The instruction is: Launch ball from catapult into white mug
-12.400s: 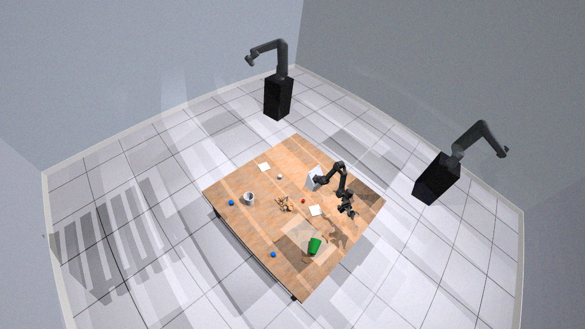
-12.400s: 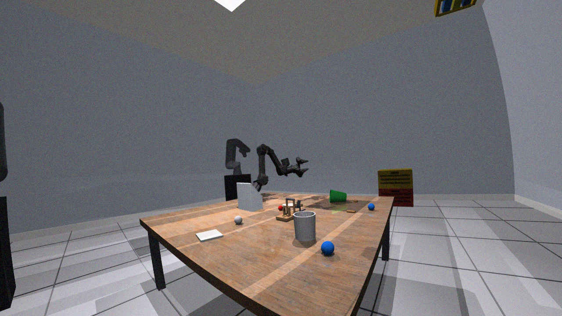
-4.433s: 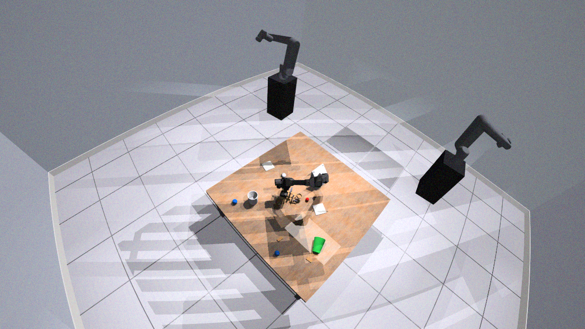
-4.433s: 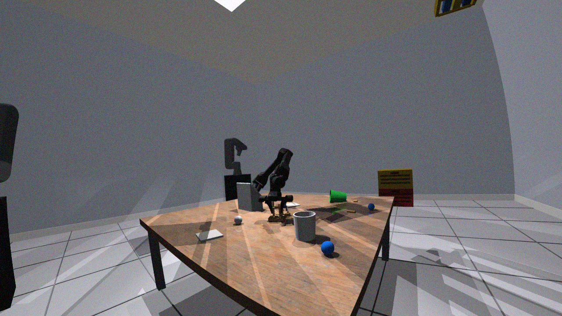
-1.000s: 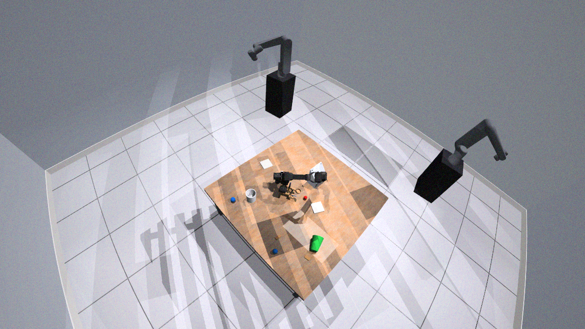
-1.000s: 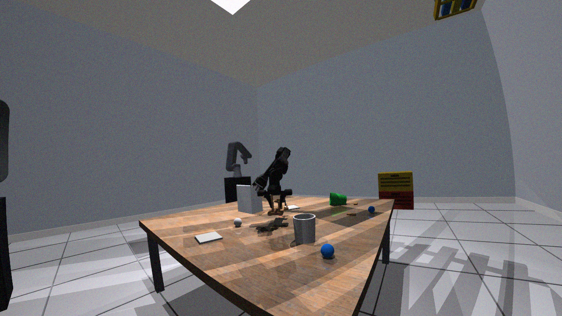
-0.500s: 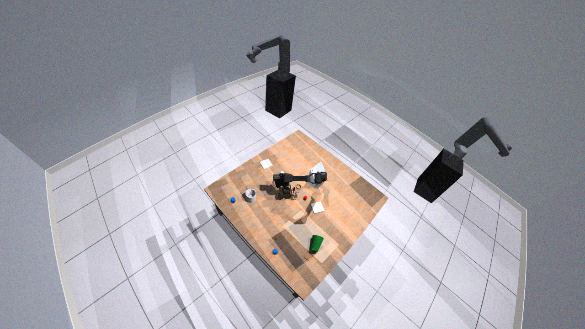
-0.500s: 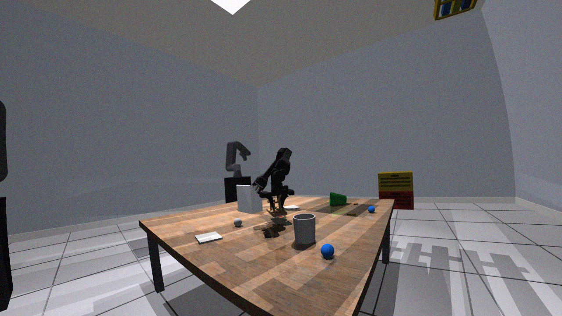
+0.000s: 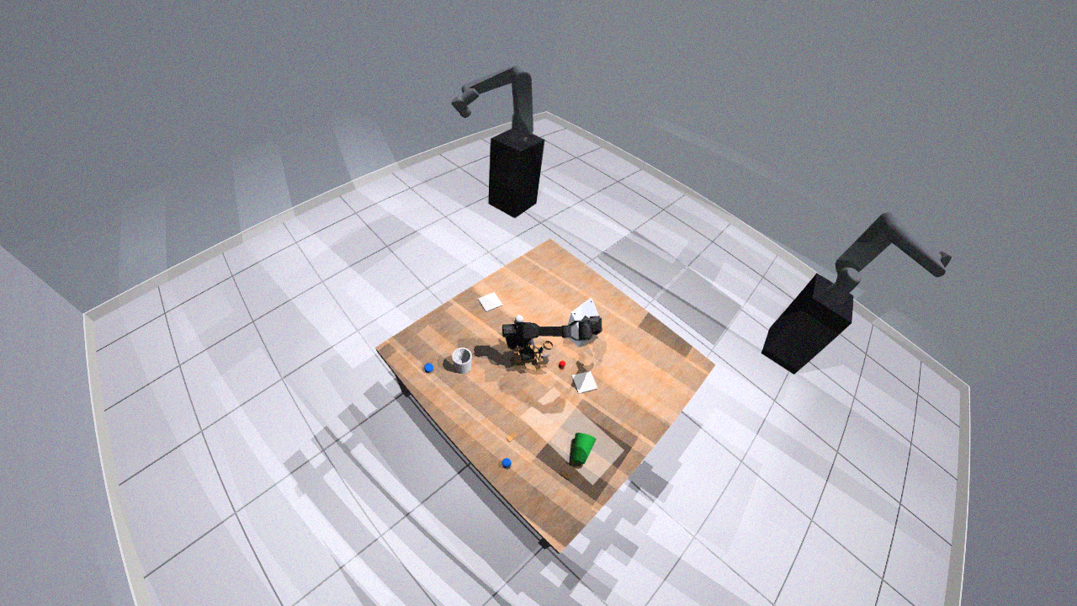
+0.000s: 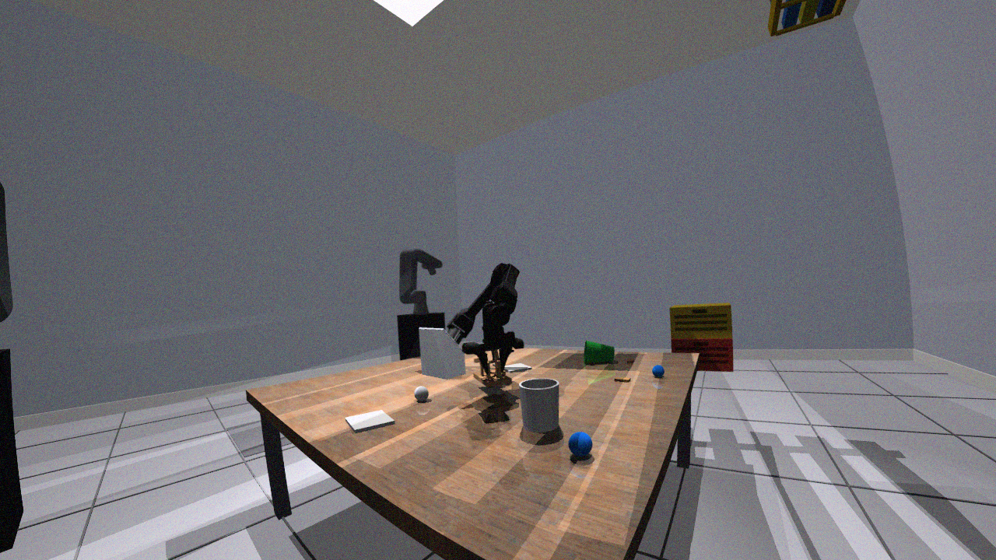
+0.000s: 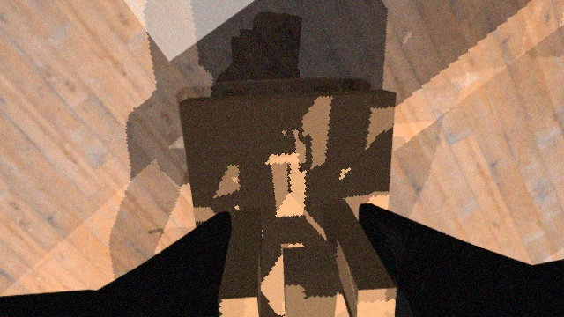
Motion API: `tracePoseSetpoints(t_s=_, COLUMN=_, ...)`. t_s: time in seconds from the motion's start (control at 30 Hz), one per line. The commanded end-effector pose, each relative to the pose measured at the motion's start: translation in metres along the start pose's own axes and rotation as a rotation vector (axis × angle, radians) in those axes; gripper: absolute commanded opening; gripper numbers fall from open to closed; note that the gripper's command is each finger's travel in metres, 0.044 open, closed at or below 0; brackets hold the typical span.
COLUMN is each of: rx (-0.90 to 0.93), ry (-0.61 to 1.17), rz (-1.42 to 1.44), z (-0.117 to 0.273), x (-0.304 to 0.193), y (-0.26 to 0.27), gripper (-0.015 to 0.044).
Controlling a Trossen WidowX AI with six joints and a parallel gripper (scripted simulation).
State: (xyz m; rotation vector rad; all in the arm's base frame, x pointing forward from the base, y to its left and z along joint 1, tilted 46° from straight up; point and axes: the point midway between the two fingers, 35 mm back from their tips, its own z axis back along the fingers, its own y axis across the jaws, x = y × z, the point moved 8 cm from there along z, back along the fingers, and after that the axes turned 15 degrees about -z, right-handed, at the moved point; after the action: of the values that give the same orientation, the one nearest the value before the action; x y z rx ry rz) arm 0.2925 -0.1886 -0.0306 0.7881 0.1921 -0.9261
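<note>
My gripper (image 9: 530, 351) (image 10: 495, 367) (image 11: 295, 219) is shut on the brown wooden catapult (image 9: 536, 354) (image 10: 492, 381) (image 11: 247, 132), one finger on each side of its uprights. The catapult looks raised a little above the table, with its shadow below it in the exterior view. The white mug (image 9: 461, 361) (image 10: 539, 407) stands upright, apart from the catapult. A small red ball (image 9: 561, 364) lies on the table near the catapult; it cannot be made out in the other views. The fingers and arm partly hide the catapult in the top and exterior views.
A white ball (image 9: 518, 318) (image 10: 421, 393) lies beside the arm. One blue ball (image 9: 428, 368) (image 10: 580, 444) is near the mug, another (image 9: 506, 462) (image 10: 657, 371) farther off. A green cup (image 9: 582, 448) (image 10: 598, 352) lies on its side. A flat white tile (image 9: 490, 302) (image 10: 369, 420) lies near one edge.
</note>
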Motion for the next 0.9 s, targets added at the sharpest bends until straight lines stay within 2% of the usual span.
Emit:
tracePoseSetpoints(t_s=0.0, rx=0.009, ry=-0.009, rz=-0.008, z=-0.002, x=0.001, y=-0.001, gripper=0.0000)
tracePoseSetpoints(t_s=0.77, rx=-0.001, ry=0.004, rz=-0.003, z=-0.031, x=-0.001, y=0.000, gripper=0.0000)
tracePoseSetpoints(t_s=0.87, rx=-0.001, ry=0.004, rz=-0.003, z=-0.031, x=-0.001, y=0.000, gripper=0.0079)
